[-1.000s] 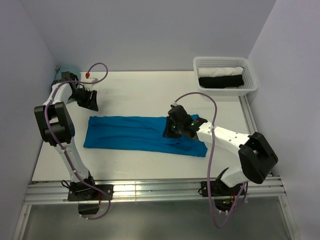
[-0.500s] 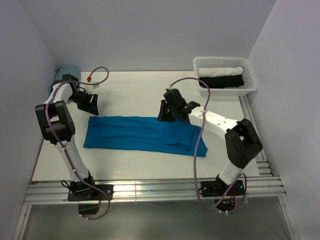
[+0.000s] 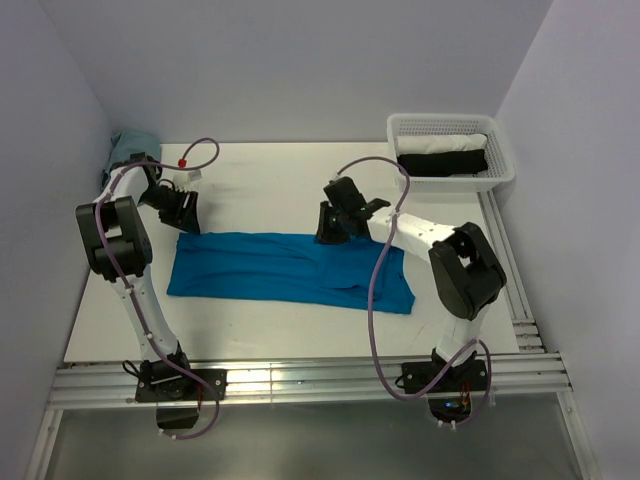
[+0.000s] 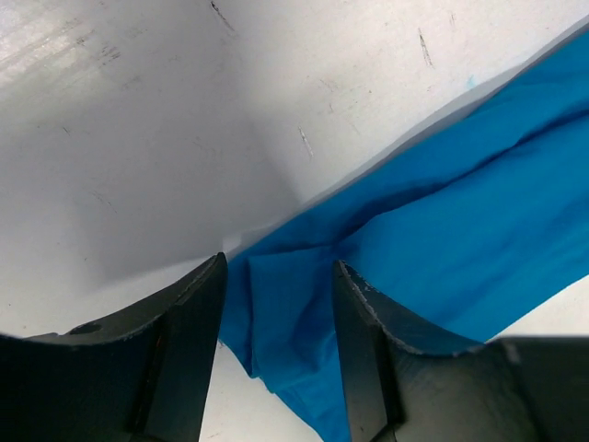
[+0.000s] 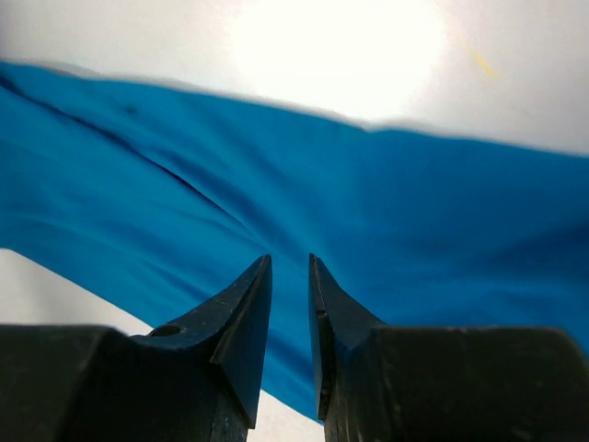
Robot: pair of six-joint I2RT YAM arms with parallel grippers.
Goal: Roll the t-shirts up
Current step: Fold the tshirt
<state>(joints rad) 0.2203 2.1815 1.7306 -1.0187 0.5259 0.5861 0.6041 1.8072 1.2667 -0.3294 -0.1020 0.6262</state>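
Across the white table (image 3: pixel 270 180) the t-shirt (image 3: pixel 270 268) runs left to right, its left corner beneath my open, empty left gripper (image 4: pixel 279 276).

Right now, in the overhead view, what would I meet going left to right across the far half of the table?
pale crumpled bundle → left gripper → right gripper → white basket

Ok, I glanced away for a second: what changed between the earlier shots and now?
The right gripper moved from the middle of the t-shirt back to its far edge, fingers slightly apart, holding nothing. The left gripper eased a little lower. The t-shirt and the basket stayed put.
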